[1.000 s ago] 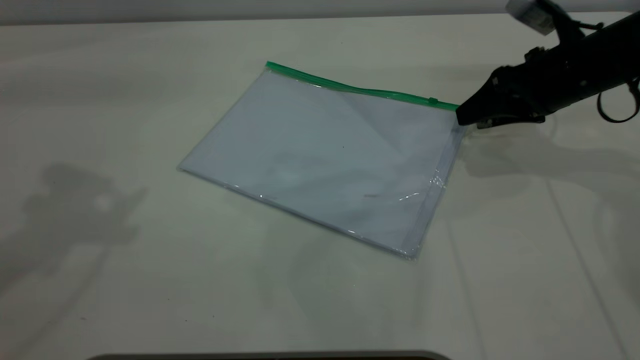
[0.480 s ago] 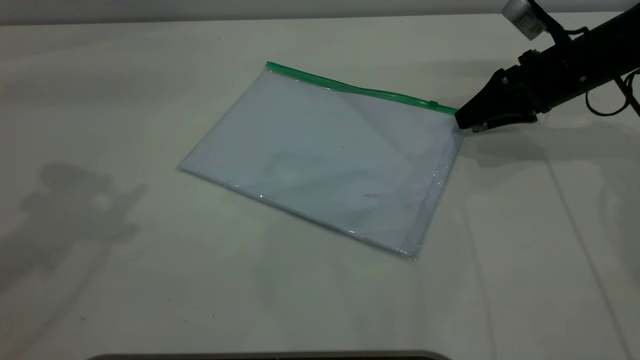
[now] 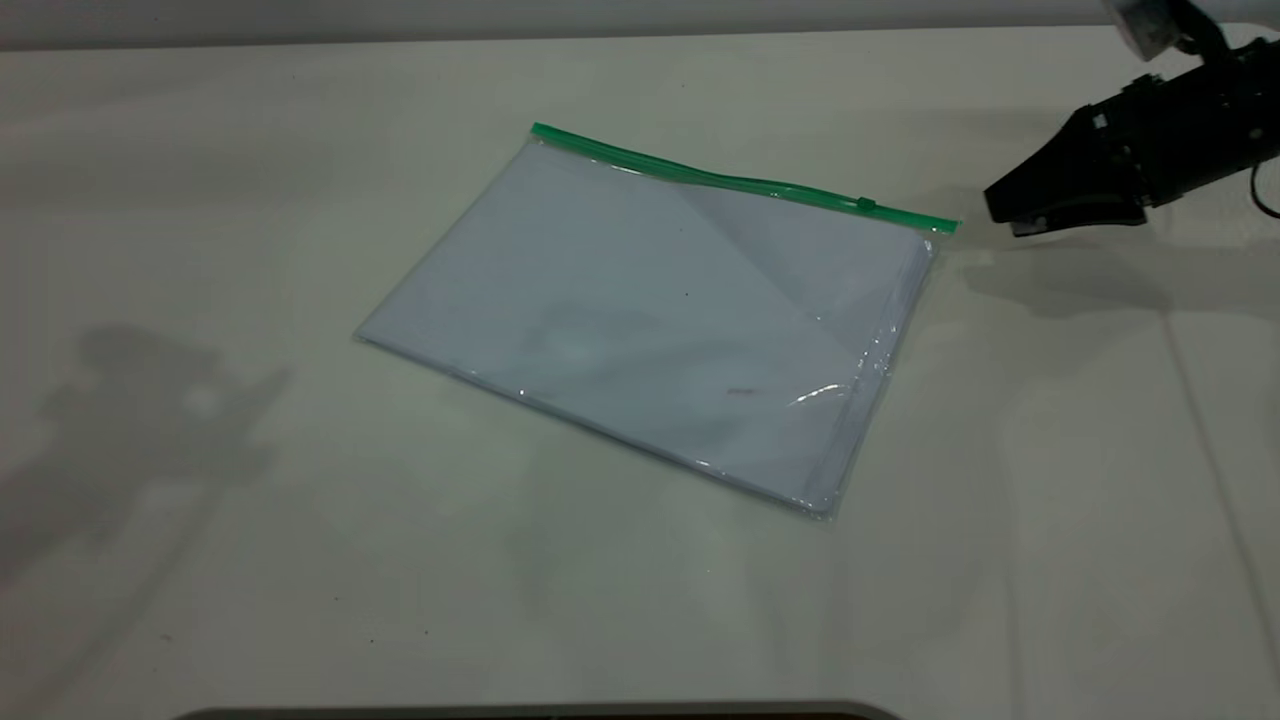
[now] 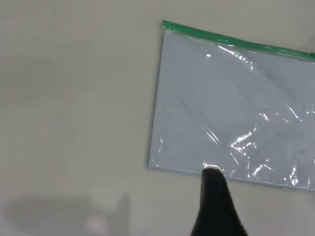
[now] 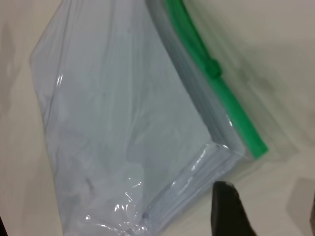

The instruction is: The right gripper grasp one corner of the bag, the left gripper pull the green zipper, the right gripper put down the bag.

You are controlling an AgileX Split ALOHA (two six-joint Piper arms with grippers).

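Right gripper: low over the table at the far right, its tapered tip pointing at the bag's near corner but standing clear of it, with bare table between the two. It holds nothing. From outside the fingers look drawn close together, yet the wrist view shows only one dark finger plainly; they stand partly open.

Left gripper: only one black finger shows in its own wrist view, above the bag's long edge opposite the zipper; whether it touches the plastic I cannot tell, nor whether the fingers are apart or together. It is out of the exterior view.

Bag: lying flat on the table, set at a slant, nobody gripping it. The plastic is wrinkled and catches the light near the right-hand end.

Contents: a stack of white paper fills the pouch, its sheet edges visible at the corner nearest the right gripper.

Green zipper: runs along the bag's far long edge, with the small slider tab sitting close to the right-hand end.
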